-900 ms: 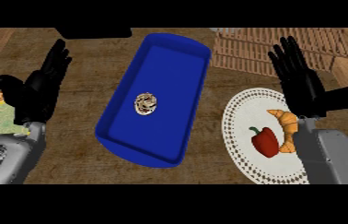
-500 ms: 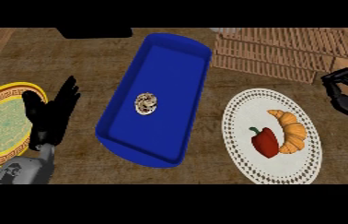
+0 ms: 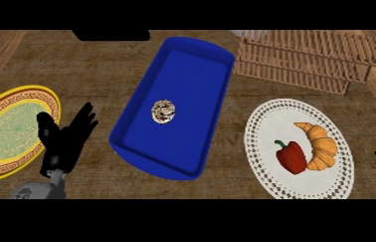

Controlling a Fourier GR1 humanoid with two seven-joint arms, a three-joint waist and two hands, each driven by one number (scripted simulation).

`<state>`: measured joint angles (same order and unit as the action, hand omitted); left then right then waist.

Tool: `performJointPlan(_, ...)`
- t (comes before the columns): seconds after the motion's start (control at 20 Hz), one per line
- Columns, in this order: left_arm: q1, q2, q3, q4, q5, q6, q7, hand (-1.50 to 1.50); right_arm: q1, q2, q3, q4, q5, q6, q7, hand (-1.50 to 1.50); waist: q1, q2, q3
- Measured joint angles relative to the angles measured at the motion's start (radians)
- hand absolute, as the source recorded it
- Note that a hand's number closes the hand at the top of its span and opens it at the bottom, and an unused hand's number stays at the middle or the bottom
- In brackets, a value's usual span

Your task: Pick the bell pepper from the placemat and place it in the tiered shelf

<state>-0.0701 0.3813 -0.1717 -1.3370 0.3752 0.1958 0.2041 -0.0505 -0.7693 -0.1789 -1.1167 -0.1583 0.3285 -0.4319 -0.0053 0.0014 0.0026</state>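
The red bell pepper [image 3: 291, 156] lies on the white lacy placemat [image 3: 268, 117] at the right of the tabletop [image 3: 95, 71], touching the side of a croissant [image 3: 320, 145]. The tiered shelf [image 3: 301, 59], made of wooden slats, sits above the placemat, near the top right. No hand holds the pepper. The left hand [image 3: 67, 141] rests at the lower left with its fingers straight and holding nothing, beside a yellow plate [image 3: 22, 129]. The right hand does not show at all. The pepper looks light, smooth and a bit slippery, with a hollow body that could dent. A good place to hold it would be around its fat middle, not by the little stem, and away from the croissant. A blue tray [image 3: 202, 71] with a small round pastry [image 3: 164, 111] lies in the middle.
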Motion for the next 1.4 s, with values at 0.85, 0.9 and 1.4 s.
performJointPlan(0.85,0.011,-0.010,0.039,-0.008,-0.012,-0.033,0.032,0.00,0.109,-0.119,0.063,-0.584,-0.009,0.099,0.523,-1.50,-0.004,-0.007,-0.002)
performJointPlan(0.9,0.011,-0.011,0.044,-0.001,-0.011,-0.041,0.022,0.00,0.104,-0.105,0.079,-0.616,0.005,0.076,0.573,-1.50,-0.002,-0.007,-0.002)
performJointPlan(1.4,0.003,-0.050,0.046,-0.003,-0.051,-0.038,0.022,0.00,0.011,0.017,0.265,-0.779,0.202,-0.029,0.978,-1.50,0.010,-0.005,0.000)
